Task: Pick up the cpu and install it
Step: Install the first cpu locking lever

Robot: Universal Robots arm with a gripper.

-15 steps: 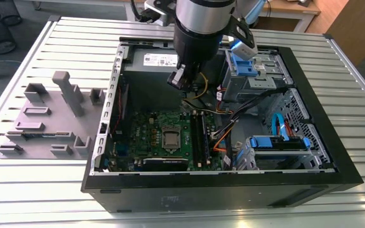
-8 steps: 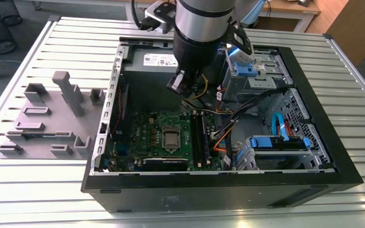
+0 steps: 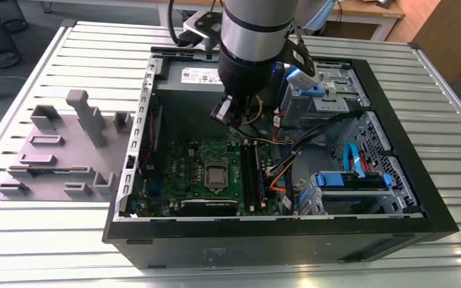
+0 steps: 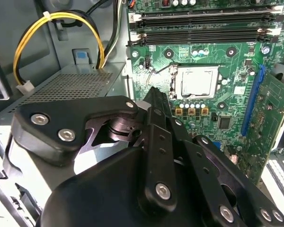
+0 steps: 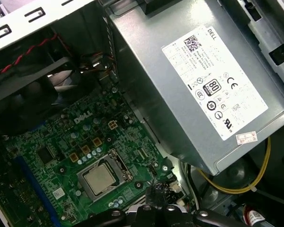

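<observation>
The cpu (image 3: 216, 176), a small square chip with a pale silver top, lies flat in the socket on the green board (image 3: 184, 162) inside the open computer case. It shows in both wrist views, as the cpu (image 4: 197, 81) and the cpu (image 5: 98, 179). My gripper (image 3: 224, 114) hangs above the board on the power supply side of the socket, clear of the chip. The black gripper (image 4: 154, 94) looks shut with nothing held, its tip apart from the socket. In the first wrist view, the gripper (image 5: 154, 191) tip pokes in beside the socket.
A grey power supply (image 5: 180, 85) stands close beside the gripper, with yellow cables (image 4: 61, 28) looping by it. Memory slots (image 4: 199, 28) run along one side of the socket. Drive bays with blue cables (image 3: 350, 180) are at the exterior view's right. A grey fixture (image 3: 62, 150) sits on the slatted table outside the case.
</observation>
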